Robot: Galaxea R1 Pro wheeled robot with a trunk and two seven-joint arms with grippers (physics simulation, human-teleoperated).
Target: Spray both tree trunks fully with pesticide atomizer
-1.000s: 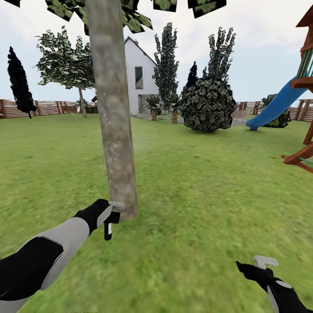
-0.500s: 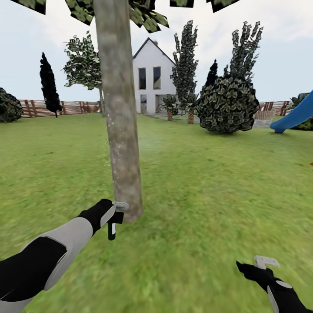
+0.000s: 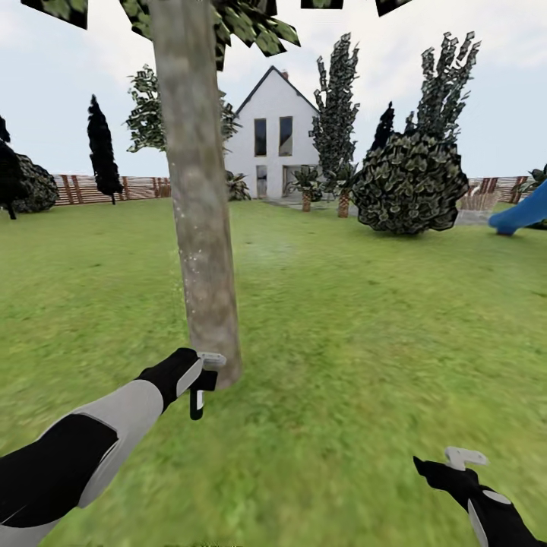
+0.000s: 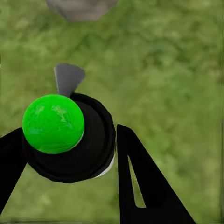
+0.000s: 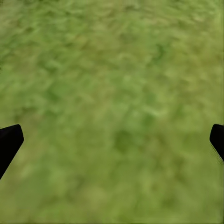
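A thick beige-grey mottled tree trunk point(image 3: 197, 228) rises from the grass floor point(image 3: 342, 365) just ahead on the left, with fine white specks on its lower bark. My left gripper point(image 3: 199, 377) is shut on the pesticide atomizer point(image 3: 197, 403), beside the trunk's base. The black bottle hangs down and its dark grey nozzle points at the trunk. In the left wrist view the black fingers point(image 4: 140, 186) clamp the atomizer point(image 4: 88, 149), with the grey nozzle point(image 4: 69, 78) aimed toward the trunk base point(image 4: 79, 7). My right gripper point(image 3: 460, 460) hangs low on the right, open point(image 5: 112, 140) over bare grass.
Far across the lawn stand a white house point(image 3: 273, 144), a large round bush point(image 3: 410, 186), tall narrow dark trees point(image 3: 334, 106), a leafy tree point(image 3: 144, 114) behind the trunk, and a brown slat fence point(image 3: 83, 188). A blue slide point(image 3: 520, 216) shows at the right edge.
The whole view has swung left: the house and bush have slid right, and the slide has nearly left the picture. Both arms hold the same pose, and the atomizer stays in the left gripper.
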